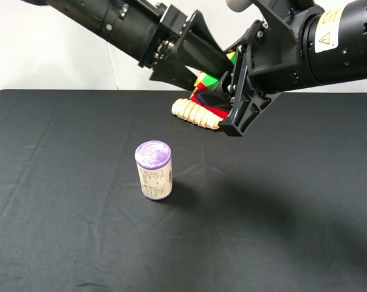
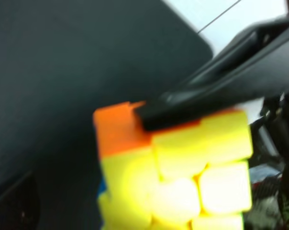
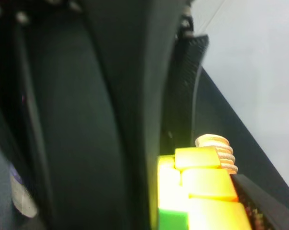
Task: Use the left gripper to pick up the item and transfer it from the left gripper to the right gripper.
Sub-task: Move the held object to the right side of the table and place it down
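As its arm (image 1: pixel 110 21) slants downward, the left end effector (image 1: pixel 212 73) is open around the cube (image 1: pixel 210 82).

the left gripper (image 1: pixel 215 72) is reaching in from up high and open around the item (image 1: pixel 210 81) at its tips, up off the black cloth (image 1: pixel 293 213). green, red and a bit of yellow are peeking out between the black parts. the right gripper (image 1: pixel 231 120) is coming in from the opposite side and meeting it head on, one long finger crossing right in front of the item. can't tell if its jaws are actually closing on it. a ridged tan roll (image 1: pixel 197 114) is lying just below both grippers, next to the right one's fingertip. a purple-topped cylinder (image 1: pixel 154 170) is standing upright, well apart from both.
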Controlling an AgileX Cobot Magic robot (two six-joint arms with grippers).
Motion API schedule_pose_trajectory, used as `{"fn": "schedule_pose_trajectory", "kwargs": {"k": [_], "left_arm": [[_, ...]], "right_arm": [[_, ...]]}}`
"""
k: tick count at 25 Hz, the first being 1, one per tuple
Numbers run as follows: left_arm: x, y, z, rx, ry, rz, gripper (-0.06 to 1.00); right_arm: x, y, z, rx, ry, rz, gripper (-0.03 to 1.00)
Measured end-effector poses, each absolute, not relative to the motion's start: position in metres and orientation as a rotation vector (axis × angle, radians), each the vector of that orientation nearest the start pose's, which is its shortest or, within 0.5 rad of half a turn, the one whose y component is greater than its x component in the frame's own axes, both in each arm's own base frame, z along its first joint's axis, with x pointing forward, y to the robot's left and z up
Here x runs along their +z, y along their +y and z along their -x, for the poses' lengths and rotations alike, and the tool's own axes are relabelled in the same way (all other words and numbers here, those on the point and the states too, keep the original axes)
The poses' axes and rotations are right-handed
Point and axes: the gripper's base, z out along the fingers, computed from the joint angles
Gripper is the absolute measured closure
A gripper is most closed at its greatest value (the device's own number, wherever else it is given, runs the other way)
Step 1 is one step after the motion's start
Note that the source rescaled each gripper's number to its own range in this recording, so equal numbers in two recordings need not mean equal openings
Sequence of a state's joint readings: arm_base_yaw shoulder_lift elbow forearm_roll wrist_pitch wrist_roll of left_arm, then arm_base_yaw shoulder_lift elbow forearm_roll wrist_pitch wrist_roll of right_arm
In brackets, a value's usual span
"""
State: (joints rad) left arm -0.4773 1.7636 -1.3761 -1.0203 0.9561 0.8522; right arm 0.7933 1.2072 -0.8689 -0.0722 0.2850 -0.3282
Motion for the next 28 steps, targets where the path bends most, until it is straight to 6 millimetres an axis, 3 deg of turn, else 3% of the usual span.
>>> {"fn": "schedule_pose_trajectory", "kwargs": {"k": [8, 15, 24, 28], "left_arm": [[0.32, -0.177, -0.316, -1.029, 2.226, -0.858, -0.05], [0.358, -0.119, -0.305, -0.903, 2.236, -0.746, -0.05], [0.392, -0.065, -0.254, -0.329, 2.38, -0.634, -0.05], [0.394, -0.054, -0.224, -0.228, 2.375, -0.604, -0.05]], "right_arm": [[0.313, 0.186, -0.185, 0.216, 1.757, 1.175, 0.97], [0.313, 0.186, -0.185, 0.216, 1.757, 1.175, 0.97], [0.313, 0.186, -0.185, 0.216, 1.757, 1.175, 0.97], [0.313, 0.186, -0.185, 0.216, 1.757, 1.175, 0.97]]}}
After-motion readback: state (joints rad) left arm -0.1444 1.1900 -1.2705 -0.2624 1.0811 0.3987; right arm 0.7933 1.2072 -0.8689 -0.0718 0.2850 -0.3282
